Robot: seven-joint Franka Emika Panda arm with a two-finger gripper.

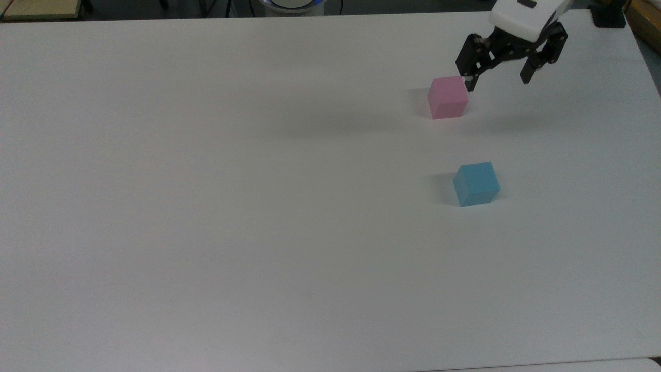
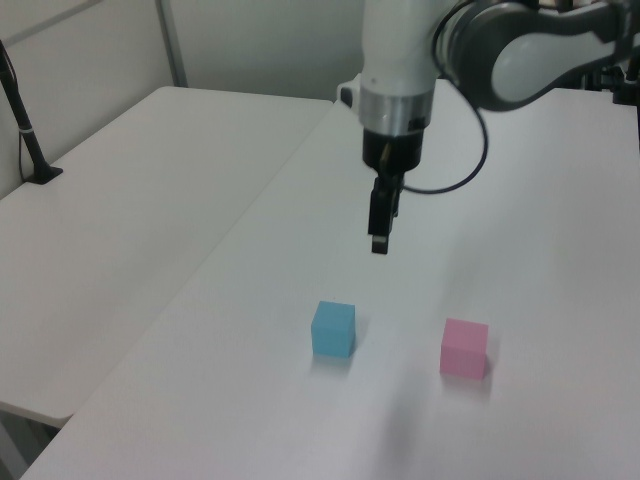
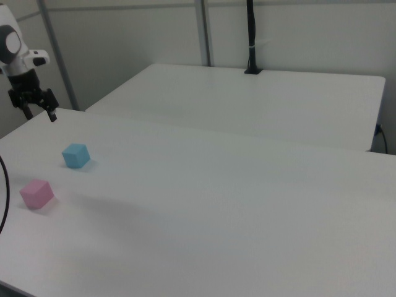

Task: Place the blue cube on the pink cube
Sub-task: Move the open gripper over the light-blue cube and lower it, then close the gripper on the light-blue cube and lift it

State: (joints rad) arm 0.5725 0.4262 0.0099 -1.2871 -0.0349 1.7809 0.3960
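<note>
Two cubes resting well apart on the white surface [image 1: 206, 206] in the top view: pink cube [image 1: 447, 97] nearer the far edge, blue cube [image 1: 476, 183] closer to the camera, gripper [image 1: 498, 82] raised with fingers [image 1: 529, 73] spread apart and empty, one tip overlapping the pink cube's upper right corner. Possibly a high pass clear of the pink cube toward the blue one. In the left view, gripper [image 2: 379, 238] pointing straight down from a vertical wrist, high above blue cube [image 2: 333, 329], pink cube [image 2: 464, 348] to its right. In the right view, gripper [image 3: 37, 111] hanging beyond blue cube [image 3: 76, 155], pink cube [image 3: 36, 193] nearer.
</note>
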